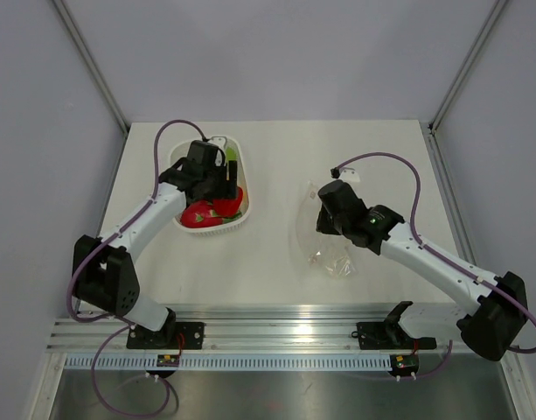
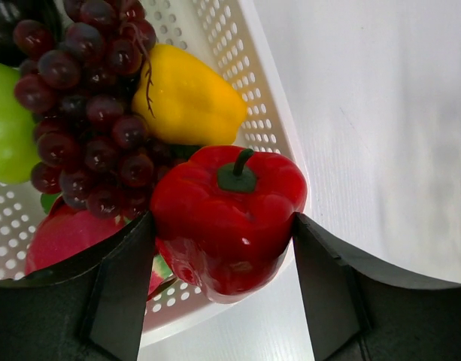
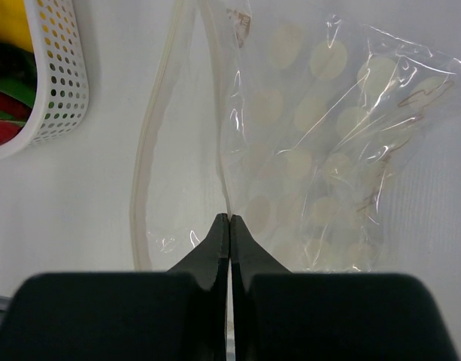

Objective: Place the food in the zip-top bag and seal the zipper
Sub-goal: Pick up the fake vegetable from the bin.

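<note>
Logging from largest down. Table (image 1: 276,262): white, both arms reach out over it. Left arm (image 1: 145,223) extends to the basket; right arm (image 1: 425,258) extends to the bag.

Basket (image 1: 247,208): white, perforated, left of centre, holds all the food. Bag (image 1: 324,241): clear, crinkled, held up off the table to the right of the basket and apart from it. Pale round dots show on its film in the right wrist view. No food is inside it.

Food, from the left wrist view: grapes (image 2: 95,98) are dark purple and piled at upper left. A yellow pepper (image 2: 185,98) lies against the basket wall, beside the grapes. A red pepper (image 2: 226,218) sits stem up at the near rim. A green piece (image 2: 4,128) is cut off at the left edge, and another red piece (image 2: 65,233) lies under the grapes.

Zipper (image 3: 140,173): a pale strip bowed into an open loop, so the mouth is unsealed.

Left gripper (image 2: 222,226): fingers spread wide and set against both flanks of the red pepper, apparently grasping it, though the squeeze itself is hard to judge. The pepper is still in the basket.

Right gripper (image 3: 228,219): fingertips pressed together, pinching the bag film next to the zipper loop.
</note>
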You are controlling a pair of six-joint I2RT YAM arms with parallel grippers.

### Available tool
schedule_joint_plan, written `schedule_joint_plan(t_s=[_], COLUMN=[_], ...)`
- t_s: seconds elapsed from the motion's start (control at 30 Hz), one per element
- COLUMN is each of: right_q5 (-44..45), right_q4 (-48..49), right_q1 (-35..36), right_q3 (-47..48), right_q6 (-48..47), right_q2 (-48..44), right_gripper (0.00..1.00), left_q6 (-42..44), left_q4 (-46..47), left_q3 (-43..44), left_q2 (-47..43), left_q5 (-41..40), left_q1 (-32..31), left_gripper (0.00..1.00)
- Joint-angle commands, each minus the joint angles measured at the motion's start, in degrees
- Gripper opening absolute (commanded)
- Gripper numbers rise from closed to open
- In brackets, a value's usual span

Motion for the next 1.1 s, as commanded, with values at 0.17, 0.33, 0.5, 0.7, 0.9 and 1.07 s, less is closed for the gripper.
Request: schedule_joint_plan(t_s=[0.17, 0.33, 0.5, 0.7, 0.9, 1.07], right_q5=[-1.55, -4.80, -4.28, -9.55, -12.46, -13.60], right_q4=[2.44, 4.98, 6.39, 9.56, 10.61, 11.05], right_q1=[0.48, 1.44, 3.99, 4.08, 4.08, 4.08], right_q3=[1.09, 5.39, 15.56, 25.95, 31.58, 33.96], right_q6=[0.82, -1.01, -3.30, -3.66, -1.99, -0.59], right_q2=[0.91, 5.55, 17.22, 26.91, 33.60, 36.24], right_gripper=[0.00, 0.00, 0.00, 0.00, 0.00, 0.00], left_q6=[-0.75, -0.58, -0.75, -0.31, 0.39, -0.14], left_q4=[0.42, -0.02, -0.37, -1.77, -3.54, -2.92], left_q3=[0.36, 1.94, 3.34, 4.92, 6.42, 6.42], left_q2=[-5.94, -6.73, -7.52, -10.33, -12.97, -13.86], left_q5=[-3.31, -2.17, -1.90, -0.85, 1.86, 4.42], left_q1=[0.11, 0.11, 0.11, 0.20, 0.64, 1.17], left_gripper=[0.40, 0.40, 0.40, 0.40, 0.40, 0.40])
